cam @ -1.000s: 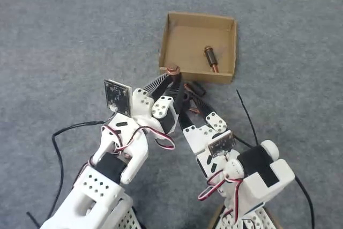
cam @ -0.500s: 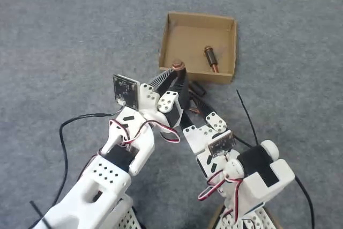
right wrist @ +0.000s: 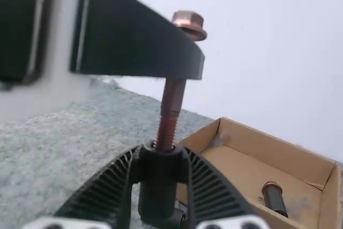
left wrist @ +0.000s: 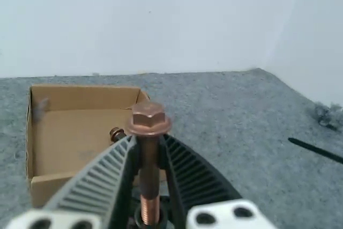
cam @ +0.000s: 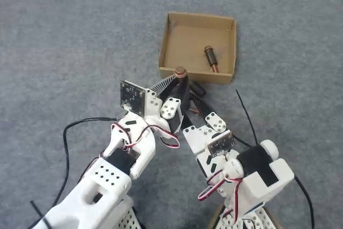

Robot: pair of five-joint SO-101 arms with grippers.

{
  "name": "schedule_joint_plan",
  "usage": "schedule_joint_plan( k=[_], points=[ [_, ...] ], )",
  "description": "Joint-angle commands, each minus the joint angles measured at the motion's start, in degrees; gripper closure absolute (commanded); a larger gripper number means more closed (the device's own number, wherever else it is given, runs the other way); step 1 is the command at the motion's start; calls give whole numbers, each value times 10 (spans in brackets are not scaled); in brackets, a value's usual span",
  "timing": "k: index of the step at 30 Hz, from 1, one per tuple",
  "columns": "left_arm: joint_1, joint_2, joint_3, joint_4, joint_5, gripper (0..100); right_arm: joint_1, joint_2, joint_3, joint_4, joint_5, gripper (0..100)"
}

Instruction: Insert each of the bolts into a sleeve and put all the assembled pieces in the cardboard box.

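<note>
High view catches bolt (cam: pixel 180 72) swung in over its sleeve (right wrist: pixel 159 186)

Within the last second the copper bolt, head up, has travelled sideways, away from the left edge of the bench (cam: pixel 64 52), and now stands upright directly over the black sleeve. The right wrist view shows its threaded end just entering the sleeve's mouth, with most of the shank bare above. The insertion looks begun, not finished, and a straight push down is likely what remains for this pair.

The left gripper (left wrist: pixel 147 146) carried it there. Its ribbed fingers (left wrist: pixel 104 178) are clamped narrow on the shank just below the hexagonal head. The right gripper (right wrist: pixel 161 159) has kept its place beneath, fingers (right wrist: pixel 104 189) closed around the sleeve and holding it upright.

The left arm has slewed with the bolt, its wrist camera board moving towards the right arm. The two wrists now converge in a V just in front of the near wall of the cardboard box (cam: pixel 198 74). The box sits towards the bench's far edge, right of centre. One assembled piece (cam: pixel 210 57) already lies inside it, near its right wall. A dark sleeve-like part (cam: pixel 197 87) rests on the bench just outside the near wall.
</note>
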Motion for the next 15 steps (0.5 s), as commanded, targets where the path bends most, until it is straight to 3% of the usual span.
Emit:
schedule_joint_plan(
  k=[1, 15],
  points=[
    [1, -3, 7, -13, -11, 989, 1, -7, 11, 0, 3, 991],
    [2, -3, 37, -16, -10, 989, 17, -7, 7, -1, 3, 991]
  ],
)
